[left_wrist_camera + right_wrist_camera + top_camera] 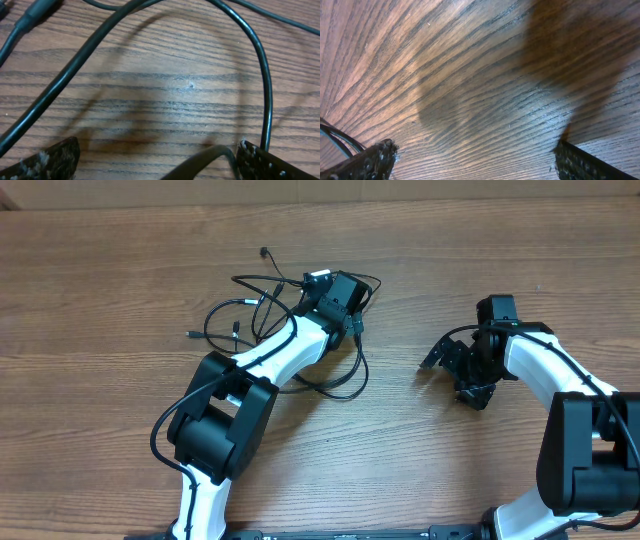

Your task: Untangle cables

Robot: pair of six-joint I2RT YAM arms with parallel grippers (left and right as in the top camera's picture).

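The wooden table [420,470] carries everything. I place each item against the cable tangle.

Left arm [270,355]: reaches across the tangle from the near side, covering its middle.

Right arm [545,370]: well apart from the tangle, to its right.

Left gripper [345,295]: sits low over the tangle's right edge. Its wrist view shows the fingers spread [157,162], and a strand curves past the right fingertip [260,162], though nothing is clamped.

Right gripper [450,360]: fingers are also spread, over bare wood, and hold nothing [470,162].

Cables [262,302]: thin black strands lie in overlapping loops on the table, mostly left of and beneath the left wrist. One thick-looking strand crosses the wrist view diagonally [85,57].

Plug tips: one lies at the tangle's far edge [265,252], another at its left edge [190,334].

I judge the step in hand to be selecting a first strand, as the loops are not yet separated. The next move calls for closing my left fingers on a single strand. I would then bring the right arm in to draw a loop clear without dragging the rest.
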